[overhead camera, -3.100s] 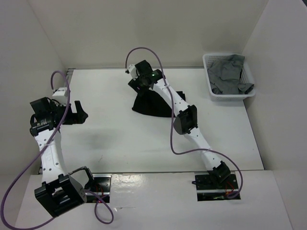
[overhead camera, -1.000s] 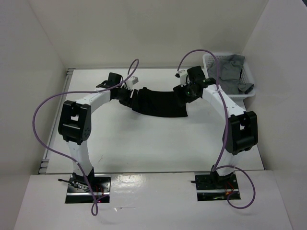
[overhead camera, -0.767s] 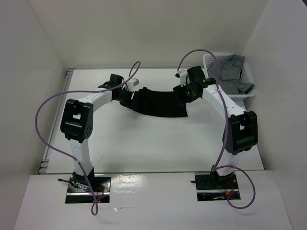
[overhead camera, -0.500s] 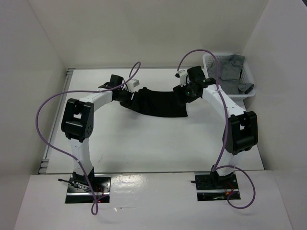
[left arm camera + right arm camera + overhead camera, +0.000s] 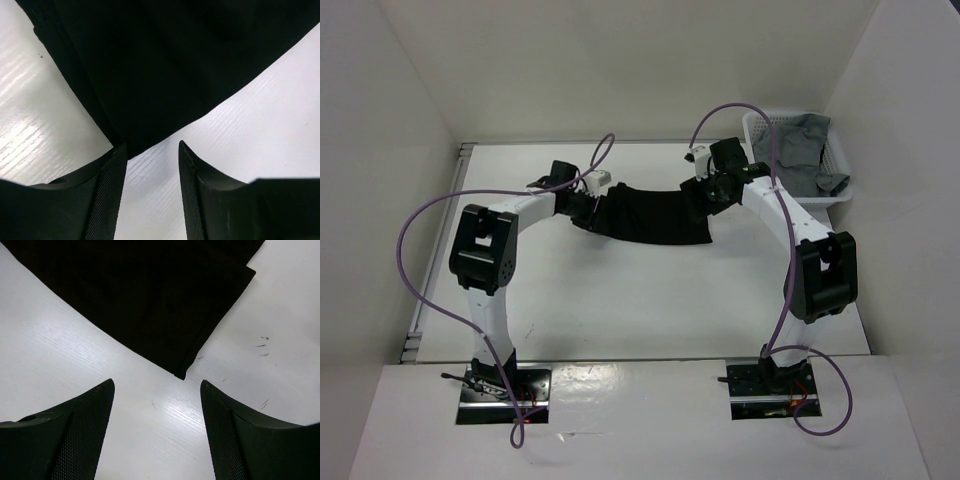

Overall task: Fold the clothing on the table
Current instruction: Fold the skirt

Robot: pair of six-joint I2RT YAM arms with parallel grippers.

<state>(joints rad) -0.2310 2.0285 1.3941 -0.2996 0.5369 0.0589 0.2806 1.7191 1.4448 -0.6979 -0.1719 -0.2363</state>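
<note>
Clothing (image 5: 650, 212) looks soft, floppy, light; left gripper (image 5: 151, 146) and right gripper (image 5: 156, 382) both gape empty, so I'd grab the corner just ahead of each.

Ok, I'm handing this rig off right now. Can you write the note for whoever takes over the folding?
Grippers: the left gripper has its fingers apart and holds nothing; a corner of the black garment lies right at one fingertip. The right gripper has its fingers wide apart, empty, with the garment's other end corner just ahead.
Things: the black garment lies stretched out between both grippers on the far half of the table. A grey garment sits in the white basket, far right.
Done: garment laid out.
Left: grip the ends and fold.
</note>
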